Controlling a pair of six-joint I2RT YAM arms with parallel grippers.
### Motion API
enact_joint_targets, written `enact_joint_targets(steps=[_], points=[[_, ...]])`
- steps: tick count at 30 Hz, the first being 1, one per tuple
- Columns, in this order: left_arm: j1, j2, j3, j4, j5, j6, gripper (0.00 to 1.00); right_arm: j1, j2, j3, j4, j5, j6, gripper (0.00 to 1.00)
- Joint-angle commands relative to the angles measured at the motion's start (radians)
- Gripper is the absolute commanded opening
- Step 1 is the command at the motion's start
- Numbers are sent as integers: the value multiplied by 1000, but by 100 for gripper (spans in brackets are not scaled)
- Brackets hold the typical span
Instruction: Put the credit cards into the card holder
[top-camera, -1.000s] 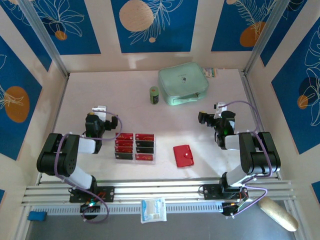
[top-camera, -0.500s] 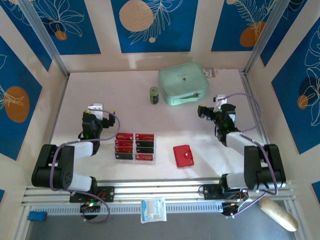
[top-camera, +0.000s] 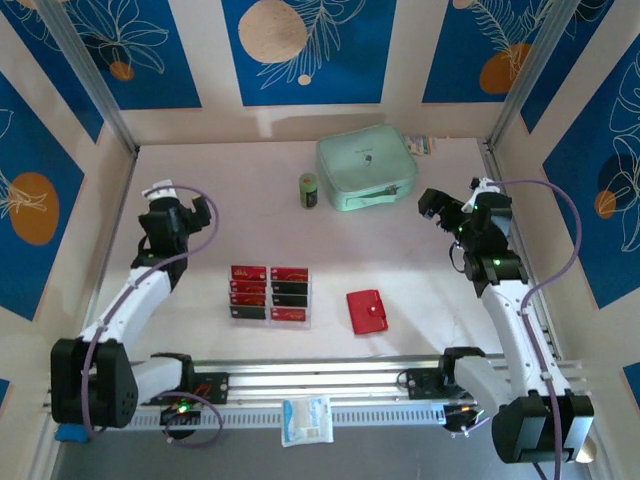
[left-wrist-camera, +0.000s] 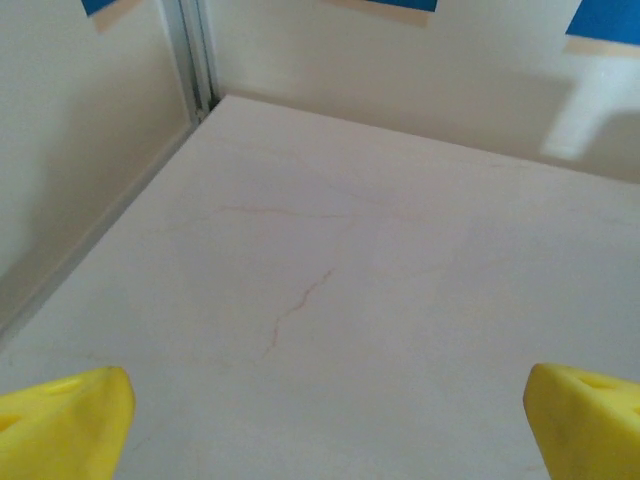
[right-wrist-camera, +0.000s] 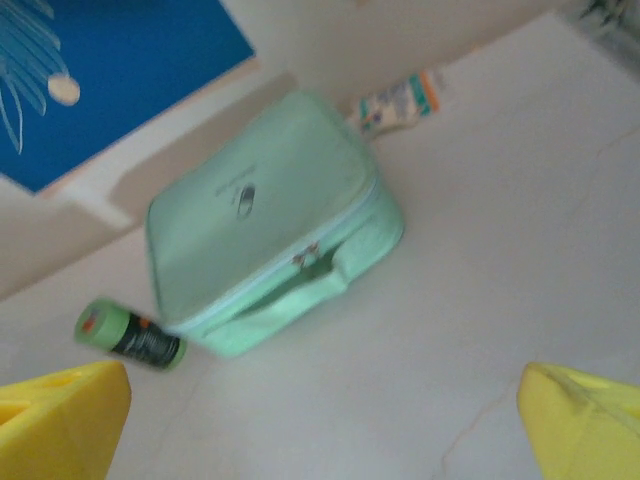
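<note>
The credit cards (top-camera: 268, 292), red and black, lie in two columns in a clear tray on the table's near middle. To their right lies the card holder (top-camera: 367, 311), a small red square wallet, folded shut with its snap stud on the right. My left gripper (top-camera: 176, 212) (left-wrist-camera: 325, 420) hangs open over bare table, well back and left of the cards; its yellow fingertips (left-wrist-camera: 70, 420) stand far apart with nothing between them. My right gripper (top-camera: 458, 205) (right-wrist-camera: 325, 420) is open too, back and right of the holder, facing the mint pouch.
A mint-green zip pouch (top-camera: 366, 166) (right-wrist-camera: 265, 220) sits at the back with a small green bottle (top-camera: 309, 190) (right-wrist-camera: 130, 337) to its left and a small tube (top-camera: 425, 146) (right-wrist-camera: 400, 100) behind it. Walls close in on three sides. A white packet (top-camera: 306, 420) lies by the front rail.
Both arms have stretched out and risen: the left gripper swung back and left, the right gripper back and right. Cards and card holder have not moved.
</note>
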Motion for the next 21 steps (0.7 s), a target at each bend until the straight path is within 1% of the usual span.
enact_joint_targets(steps=[1, 4, 7, 10, 15, 18, 21], points=[[12, -37, 105, -330, 92, -150, 100, 21, -4, 97, -219, -125, 7, 99], [14, -56, 176, -470, 210, -175, 100, 30, 18, 164, -299, -210, -5, 94], [12, -65, 226, -599, 304, -163, 100, 47, 70, 218, -375, -287, -16, 87], [13, -75, 246, -696, 380, -154, 100, 91, 119, 232, -434, -315, -44, 81], [13, -129, 214, -749, 479, -159, 100, 122, 147, 222, -504, -336, -70, 75], [13, -169, 186, -764, 518, -189, 100, 132, 146, 216, -538, -369, -75, 71], [13, -196, 169, -783, 542, -214, 100, 169, 142, 209, -568, -366, -89, 69]])
